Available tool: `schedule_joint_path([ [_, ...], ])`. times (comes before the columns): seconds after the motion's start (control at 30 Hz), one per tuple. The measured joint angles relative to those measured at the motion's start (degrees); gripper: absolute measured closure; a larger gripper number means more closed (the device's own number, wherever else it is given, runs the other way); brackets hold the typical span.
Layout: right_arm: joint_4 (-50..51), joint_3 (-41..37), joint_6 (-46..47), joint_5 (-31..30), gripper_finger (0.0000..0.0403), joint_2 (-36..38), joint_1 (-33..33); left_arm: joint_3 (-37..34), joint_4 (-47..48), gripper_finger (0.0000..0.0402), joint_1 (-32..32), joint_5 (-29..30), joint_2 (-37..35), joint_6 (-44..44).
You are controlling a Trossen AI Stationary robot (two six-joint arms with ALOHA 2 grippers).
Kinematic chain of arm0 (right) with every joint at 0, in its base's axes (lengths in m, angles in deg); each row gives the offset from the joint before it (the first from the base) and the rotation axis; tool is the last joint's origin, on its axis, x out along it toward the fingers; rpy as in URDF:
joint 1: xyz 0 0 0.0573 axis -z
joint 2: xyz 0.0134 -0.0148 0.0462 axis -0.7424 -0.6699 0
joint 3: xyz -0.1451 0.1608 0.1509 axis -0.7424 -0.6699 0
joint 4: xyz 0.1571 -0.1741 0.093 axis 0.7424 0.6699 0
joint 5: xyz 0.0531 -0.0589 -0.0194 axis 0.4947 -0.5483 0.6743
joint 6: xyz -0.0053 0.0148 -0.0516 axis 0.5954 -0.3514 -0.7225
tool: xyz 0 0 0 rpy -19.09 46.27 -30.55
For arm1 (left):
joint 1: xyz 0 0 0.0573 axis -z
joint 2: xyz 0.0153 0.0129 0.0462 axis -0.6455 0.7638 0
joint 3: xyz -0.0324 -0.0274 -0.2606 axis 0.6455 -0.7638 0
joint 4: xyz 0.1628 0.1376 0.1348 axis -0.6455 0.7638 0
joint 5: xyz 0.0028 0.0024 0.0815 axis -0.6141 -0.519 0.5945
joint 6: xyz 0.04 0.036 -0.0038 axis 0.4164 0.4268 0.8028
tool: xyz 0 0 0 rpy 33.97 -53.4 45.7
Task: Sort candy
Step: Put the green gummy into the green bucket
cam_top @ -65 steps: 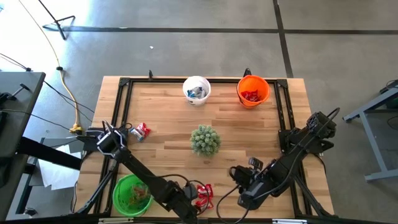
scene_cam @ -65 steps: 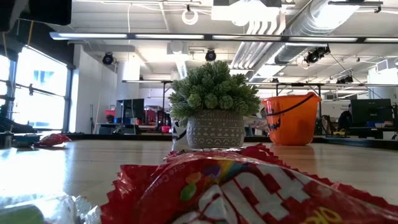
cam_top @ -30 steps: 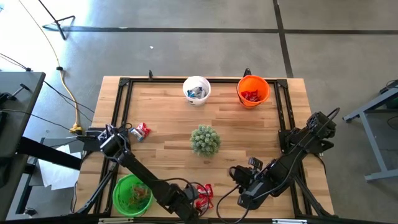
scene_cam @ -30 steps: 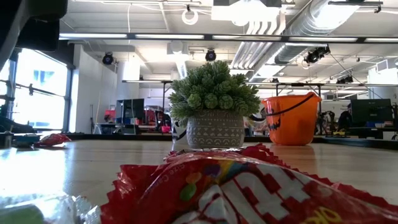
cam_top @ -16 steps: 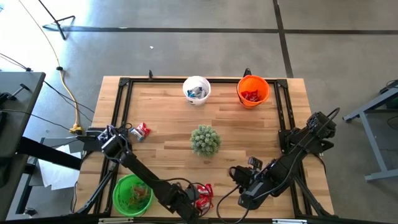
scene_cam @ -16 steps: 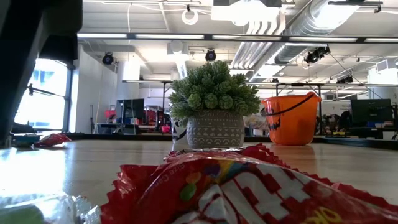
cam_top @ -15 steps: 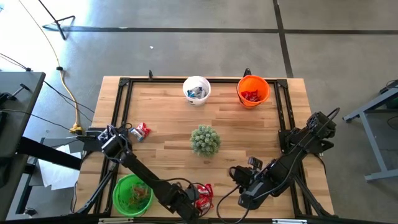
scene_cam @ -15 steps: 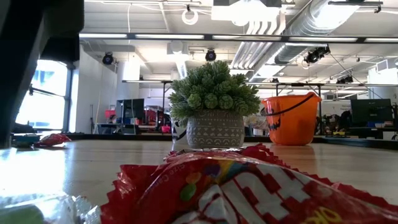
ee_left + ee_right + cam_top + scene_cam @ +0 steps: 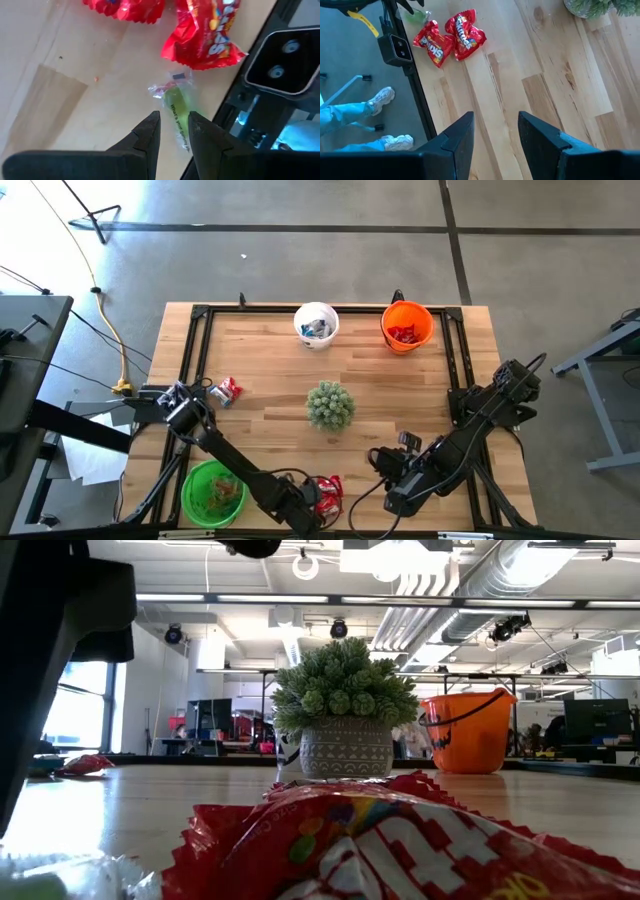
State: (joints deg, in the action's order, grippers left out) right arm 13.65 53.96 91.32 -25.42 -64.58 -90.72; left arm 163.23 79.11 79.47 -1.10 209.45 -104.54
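Left wrist view shows you the left gripper (image 9: pixel 174 131) just above a green candy in clear wrapper (image 9: pixel 178 106); its two fingers are slightly spread, one on each side of the wrapper's end, and they do not pinch it. Two red candy packets (image 9: pixel 207 34) lie just beyond it on the wooden table (image 9: pixel 60 90), near the black frame at the table's edge.

From the high view you see these red packets at the front edge, beside the green bucket (image 9: pixel 212 492). Two more candies lie near the left edge. The white bucket (image 9: pixel 316 323) and orange bucket (image 9: pixel 406 326) stand at the far edge, and the green plant (image 9: pixel 330 405) is in the middle. Your right gripper (image 9: pixel 494 131) waits over the front right of the table with its fingers apart, holding nothing.
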Motion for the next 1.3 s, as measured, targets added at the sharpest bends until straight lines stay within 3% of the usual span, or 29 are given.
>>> schedule_joint_path([
  [0.4, 0.2, 0.0, -1.5, -0.2, 0.0253, 0.0, 0.0, 0.0, -1.2, 0.0297, -0.3, 0.0, 1.4, -1.1],
  [0.57, 0.1, 0.0, -1.5, -1.1, 0.0253, 0.0, 0.0, 0.0, -1.1, 0.0323, -0.3, 0.0, 1.4, -1.2],
  [0.8, 0.1, 0.0, -1.6, -1.2, 0.0253, 0.0, 0.0, 0.0, -1.0, 0.0396, -0.4, -1.6, 1.4, -1.3],
  [1.3, 0.1, 0.0, -1.5, -1.2, 0.0253, 0.0, 0.0, 1.7, -0.2, 0.0401, -1.1, -4.7, 1.4, -2.7],
])
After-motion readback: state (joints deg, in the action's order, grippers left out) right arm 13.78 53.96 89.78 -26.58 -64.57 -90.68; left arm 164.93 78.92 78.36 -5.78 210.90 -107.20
